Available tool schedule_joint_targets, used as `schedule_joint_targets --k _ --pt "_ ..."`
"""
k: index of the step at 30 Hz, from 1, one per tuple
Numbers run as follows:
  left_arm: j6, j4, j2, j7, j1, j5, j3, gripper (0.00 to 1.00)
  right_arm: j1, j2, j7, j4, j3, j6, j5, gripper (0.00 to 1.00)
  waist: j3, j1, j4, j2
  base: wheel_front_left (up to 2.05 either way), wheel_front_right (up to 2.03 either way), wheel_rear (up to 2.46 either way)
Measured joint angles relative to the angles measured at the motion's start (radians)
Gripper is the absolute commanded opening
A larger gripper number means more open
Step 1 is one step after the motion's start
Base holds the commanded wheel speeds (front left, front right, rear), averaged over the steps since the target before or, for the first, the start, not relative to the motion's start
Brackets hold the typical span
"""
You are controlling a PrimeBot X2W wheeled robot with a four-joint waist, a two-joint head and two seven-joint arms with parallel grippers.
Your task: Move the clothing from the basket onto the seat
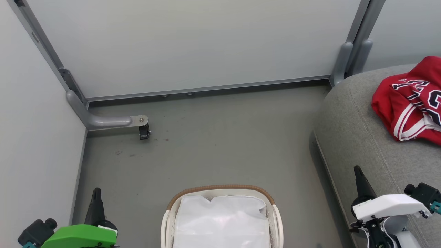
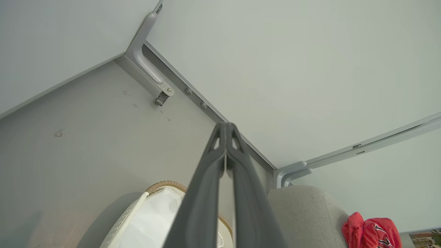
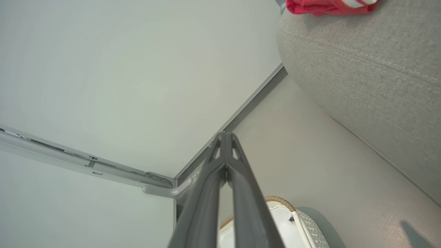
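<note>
Head view showed red clothing (image 1: 410, 100) heaped on the grey seat (image 1: 355, 137), basket (image 1: 220, 188) on the floor with white liner (image 1: 220, 220), left gripper (image 2: 226, 125) and right gripper (image 3: 225, 135) both pressed closed, gripping nothing.

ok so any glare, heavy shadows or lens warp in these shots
Head view: soft even light, no glare, the clothing sharp on the seat. Left wrist view: the wide angle makes the left gripper loom large. Right wrist view: a soft shadow lies beside the basket on the floor.
</note>
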Motion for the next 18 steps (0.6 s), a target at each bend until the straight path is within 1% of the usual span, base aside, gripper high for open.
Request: schedule_joint_targets --k 18 --pt "0.0 -0.015 0.0 0.051 -0.029 -0.191 0.014 0.0 0.0 -0.002 0.052 -0.032 -0.012 0.0 0.194 0.0 -0.003 0.0 0.003 0.0 0.0 0.0 0.0"
